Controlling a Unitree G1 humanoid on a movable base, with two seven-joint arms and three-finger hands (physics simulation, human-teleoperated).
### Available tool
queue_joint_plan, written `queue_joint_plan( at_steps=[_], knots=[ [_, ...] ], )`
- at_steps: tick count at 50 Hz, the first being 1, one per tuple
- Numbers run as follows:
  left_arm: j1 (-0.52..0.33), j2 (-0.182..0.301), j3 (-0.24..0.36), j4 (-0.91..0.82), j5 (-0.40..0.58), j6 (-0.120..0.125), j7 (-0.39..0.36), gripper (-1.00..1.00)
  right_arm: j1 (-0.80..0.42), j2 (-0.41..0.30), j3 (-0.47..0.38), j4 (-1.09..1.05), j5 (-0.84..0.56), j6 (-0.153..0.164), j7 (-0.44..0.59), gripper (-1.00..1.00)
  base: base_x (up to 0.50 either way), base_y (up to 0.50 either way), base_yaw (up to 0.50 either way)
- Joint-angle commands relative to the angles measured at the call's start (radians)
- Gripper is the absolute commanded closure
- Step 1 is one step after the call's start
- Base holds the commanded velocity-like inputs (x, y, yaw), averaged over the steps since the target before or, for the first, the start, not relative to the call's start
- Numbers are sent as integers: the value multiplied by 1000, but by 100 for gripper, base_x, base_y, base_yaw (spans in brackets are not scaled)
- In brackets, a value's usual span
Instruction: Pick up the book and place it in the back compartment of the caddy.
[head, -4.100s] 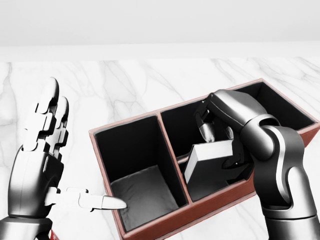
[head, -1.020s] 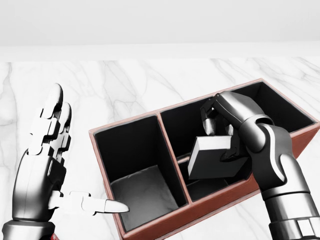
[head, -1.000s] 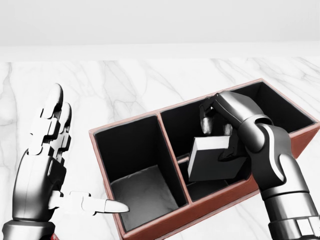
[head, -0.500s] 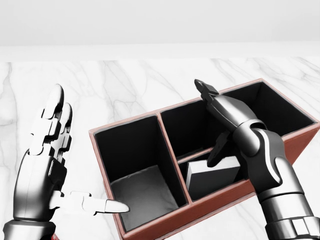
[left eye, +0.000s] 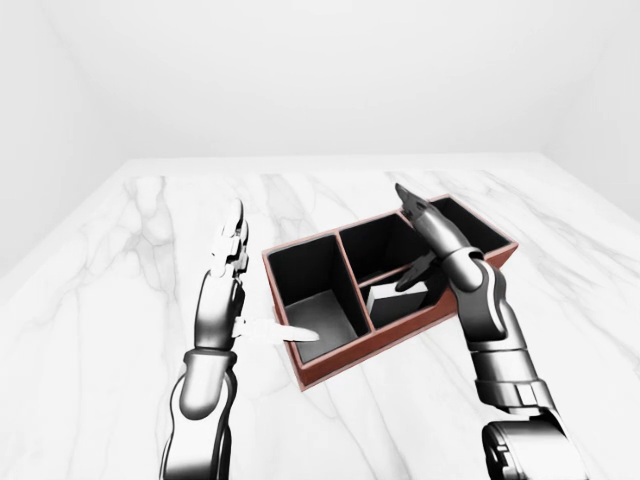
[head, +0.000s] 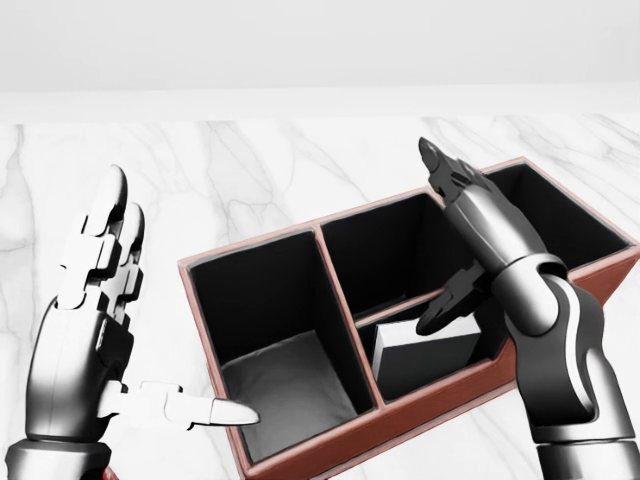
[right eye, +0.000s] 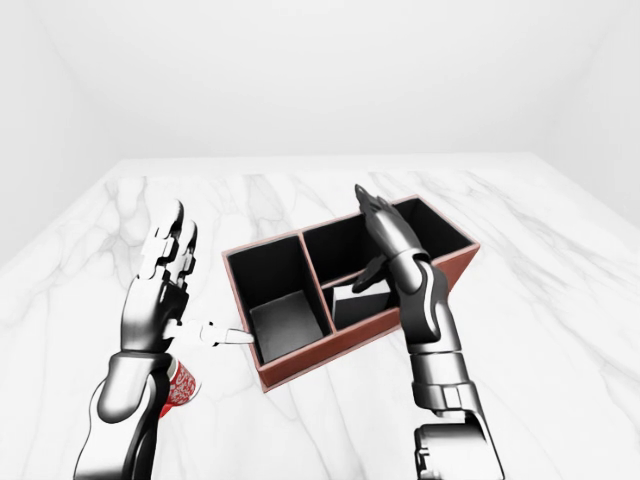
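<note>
Resting inside caddy (head: 330, 445) near-middle compartment: book (head: 425, 355) | right hand (head: 470, 235) above caddy, fingers spread, empty | left hand (head: 100, 300) beside caddy, splayed, empty

The book (left eye: 385, 297) lay inside the caddy (left eye: 330, 362); the right hand (left eye: 430, 240) spread open above it; the left hand (left eye: 228, 280) stood open beside its left wall.

Both arms are glossy dark-grey metal with rounded, segmented shells and ribbed wrist collars. The left hand (head: 95, 330) has dark, jointed fingers and a pale thumb; the right hand (head: 475, 240) has darker fingers with black tips and black palm parts.
</note>
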Motion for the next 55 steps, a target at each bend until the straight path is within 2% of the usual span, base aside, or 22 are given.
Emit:
queue_joint_plan(
  at_steps=[1, 13, 25, 31, 40, 55],
  knots=[
    [-1, 0, 2, -10, -2, 0, -1, -100, 78, -4, -51, -271, 41, 0, 39, -100, 0, 0, 0],
    [-10, 0, 10, -23, -7, 0, -2, -100, 154, 10, -85, -490, 85, 0, 38, -100, 0, 0, 0],
    [-26, 1, 25, -49, -21, 0, -2, -100, 273, 55, -98, -727, 138, 0, 34, -100, 0, 0, 0],
    [-25, 2, 22, -67, -22, 0, -3, -100, 315, 77, -110, -822, 209, 0, 35, -100, 0, 0, 0],
    [-35, 2, 31, -84, -31, 0, -4, -100, 338, 86, -147, -960, 342, 0, 53, -100, 0, 0, 0],
    [-55, 6, 48, -108, -44, 0, -4, -100, 305, 41, -179, -1112, 487, 0, 90, -100, 0, 0, 0]
  ],
)
